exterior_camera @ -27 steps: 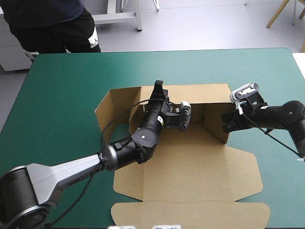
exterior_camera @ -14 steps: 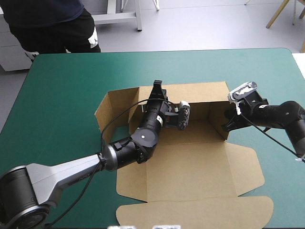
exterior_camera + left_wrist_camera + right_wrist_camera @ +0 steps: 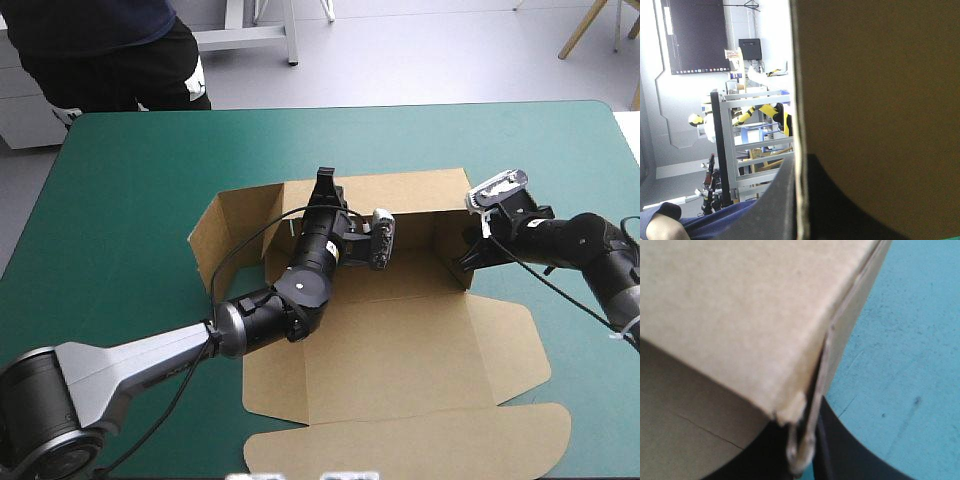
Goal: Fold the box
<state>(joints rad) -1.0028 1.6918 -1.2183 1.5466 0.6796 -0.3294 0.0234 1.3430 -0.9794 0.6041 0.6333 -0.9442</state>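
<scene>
Brown board forms the box point(image 3: 400, 340), which lies at the middle of the teal-green table point(image 3: 130, 180) with its far wall and side walls raised and its lid flat toward the near edge. Left gripper point(image 3: 325, 182) pinches the top edge of the far wall, its black fingers point(image 3: 840, 205) all but closed on the sheet. Right gripper point(image 3: 470, 260) clamps the near end of the right side wall in the same manner.

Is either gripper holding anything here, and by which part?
Both hold the box: the left gripper pinches its raised far wall, the right gripper the upright right side wall's edge.
</scene>
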